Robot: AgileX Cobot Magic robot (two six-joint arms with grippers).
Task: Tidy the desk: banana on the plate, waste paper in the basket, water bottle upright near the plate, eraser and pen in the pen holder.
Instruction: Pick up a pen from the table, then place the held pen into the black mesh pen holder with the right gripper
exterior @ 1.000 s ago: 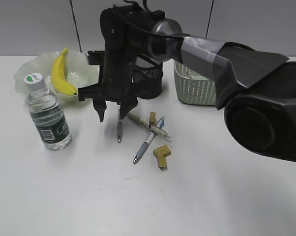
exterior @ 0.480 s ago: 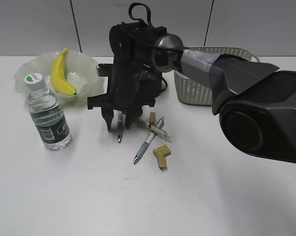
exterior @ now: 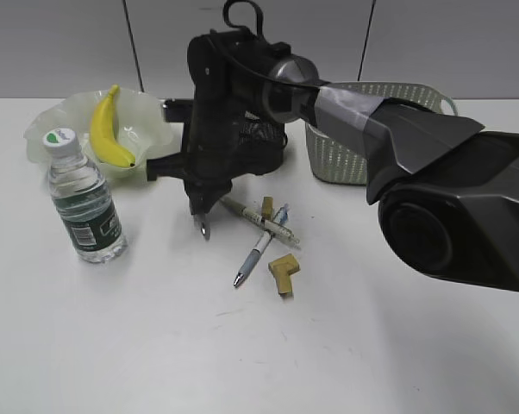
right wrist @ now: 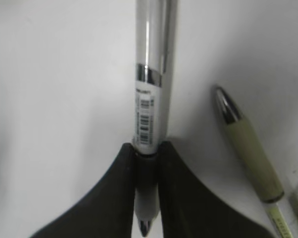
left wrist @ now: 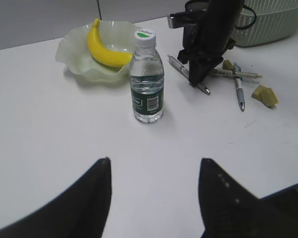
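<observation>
Right gripper (exterior: 202,217) pinches a silver-white pen (right wrist: 150,99) on the large plain white desk (exterior: 242,345).

The pale sage-green perforated plastic basket (exterior: 346,159) stands at the back right, with the black metal-mesh pen holder (exterior: 261,142) left of it behind the arm. The curved yellow banana (exterior: 107,129) lies in the translucent pale-green ruffled glass plate (exterior: 48,121); the small clear water bottle (exterior: 81,200) with dark green label stands upright just in front of it. The left gripper (left wrist: 154,193) hovers with fingers spread wide, holding nothing. A cream pen (exterior: 258,220) and a blue-grey pen (exterior: 261,246) lie crossed beside a tan wedge-shaped eraser (exterior: 283,273); another tan piece (exterior: 266,206) rests near them.
</observation>
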